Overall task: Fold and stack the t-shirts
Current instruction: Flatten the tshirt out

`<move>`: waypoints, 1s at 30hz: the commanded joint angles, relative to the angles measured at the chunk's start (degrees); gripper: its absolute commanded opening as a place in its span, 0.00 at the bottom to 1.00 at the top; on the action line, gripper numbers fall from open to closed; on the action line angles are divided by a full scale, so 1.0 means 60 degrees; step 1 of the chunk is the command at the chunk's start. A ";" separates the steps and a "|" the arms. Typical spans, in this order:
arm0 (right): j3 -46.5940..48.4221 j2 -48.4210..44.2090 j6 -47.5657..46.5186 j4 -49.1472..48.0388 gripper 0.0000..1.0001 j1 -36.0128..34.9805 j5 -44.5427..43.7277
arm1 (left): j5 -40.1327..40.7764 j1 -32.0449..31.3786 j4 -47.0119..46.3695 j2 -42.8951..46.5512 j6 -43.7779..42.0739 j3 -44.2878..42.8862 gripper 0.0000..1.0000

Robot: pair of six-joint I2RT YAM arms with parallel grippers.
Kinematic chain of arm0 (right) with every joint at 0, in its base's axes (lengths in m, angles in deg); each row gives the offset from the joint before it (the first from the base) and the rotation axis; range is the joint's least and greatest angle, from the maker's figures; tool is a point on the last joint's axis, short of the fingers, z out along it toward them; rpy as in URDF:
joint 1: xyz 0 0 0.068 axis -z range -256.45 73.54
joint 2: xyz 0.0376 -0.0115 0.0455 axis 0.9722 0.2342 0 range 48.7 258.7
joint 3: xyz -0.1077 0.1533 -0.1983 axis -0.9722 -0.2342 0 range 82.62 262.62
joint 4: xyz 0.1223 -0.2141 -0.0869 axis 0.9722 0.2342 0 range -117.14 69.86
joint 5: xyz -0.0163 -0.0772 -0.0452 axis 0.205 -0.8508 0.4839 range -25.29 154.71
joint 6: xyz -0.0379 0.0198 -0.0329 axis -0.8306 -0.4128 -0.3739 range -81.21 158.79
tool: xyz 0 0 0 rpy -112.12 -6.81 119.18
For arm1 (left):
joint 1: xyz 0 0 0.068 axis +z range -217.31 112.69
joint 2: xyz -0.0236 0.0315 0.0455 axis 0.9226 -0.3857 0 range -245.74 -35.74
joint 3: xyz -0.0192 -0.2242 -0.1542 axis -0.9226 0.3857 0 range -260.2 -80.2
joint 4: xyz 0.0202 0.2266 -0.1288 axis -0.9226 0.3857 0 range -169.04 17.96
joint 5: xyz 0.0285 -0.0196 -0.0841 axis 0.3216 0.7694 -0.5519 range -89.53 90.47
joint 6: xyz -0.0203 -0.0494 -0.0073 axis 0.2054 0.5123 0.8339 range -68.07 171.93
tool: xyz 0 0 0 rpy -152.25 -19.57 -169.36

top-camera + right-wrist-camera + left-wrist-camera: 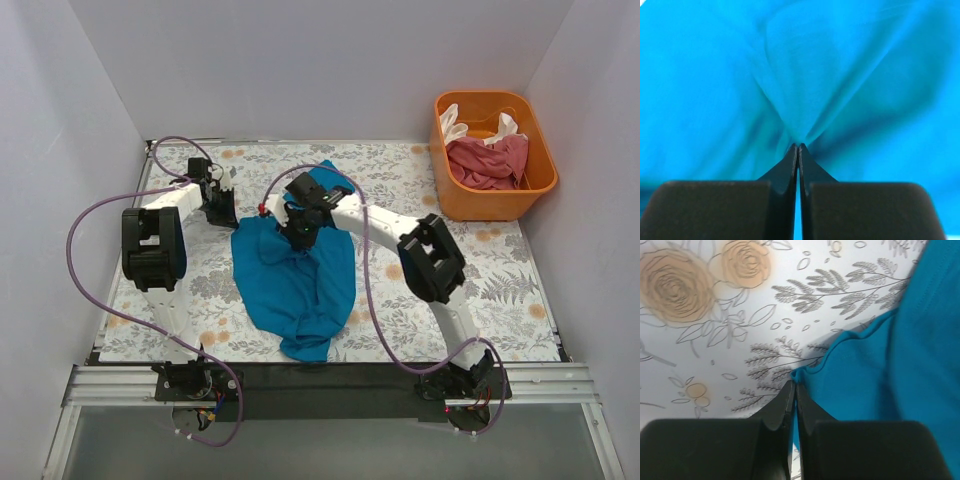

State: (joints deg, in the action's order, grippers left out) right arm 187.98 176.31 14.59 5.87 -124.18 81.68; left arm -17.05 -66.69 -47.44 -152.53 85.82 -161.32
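Teal t-shirt [295,285], right fingers [785,172] pinching it

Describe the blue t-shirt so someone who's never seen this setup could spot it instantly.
Start at the floral-print table and look to its middle. The teal-blue t-shirt lies there in a crumpled heap. It is the only shirt out on the table; the pink-red shirt and cream shirt are bundled in the orange tub at the far right corner.

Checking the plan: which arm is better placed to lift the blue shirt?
Right. The right gripper is shut on a pinch of the blue shirt, folds running into the tips. The left gripper is shut just at the shirt's edge.
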 commanded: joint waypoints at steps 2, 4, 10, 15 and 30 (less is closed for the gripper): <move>-0.1369 -0.3214 -0.0154 0.0282 0.01 0.0832 0.0015 | 0.0327 0.0627 0.0666 -0.0193 -0.0374 0.0001 0.00; -0.3038 -0.3994 -0.0417 0.0386 0.01 0.1228 -0.0380 | 0.0371 0.0862 0.0813 -0.0193 -0.0608 -0.0058 0.00; -0.6819 -0.6398 -0.1135 0.1453 0.01 0.2488 -0.2533 | 0.0708 0.1638 0.0945 -0.0061 -0.1428 -0.0117 0.00; -0.8755 -0.7396 -0.2188 0.2450 0.01 0.2974 -0.3007 | 0.0913 0.2386 0.0960 -0.0397 -0.1810 -0.0892 0.00; -0.4106 -0.4720 -0.4083 0.5527 0.66 0.4319 0.0948 | -0.0171 0.2445 0.2499 -0.2364 -0.1195 -0.5349 0.35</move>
State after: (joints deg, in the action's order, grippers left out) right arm 150.04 144.27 -9.04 38.22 -102.78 79.06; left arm -14.89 -52.20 -35.20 -170.50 78.22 -192.58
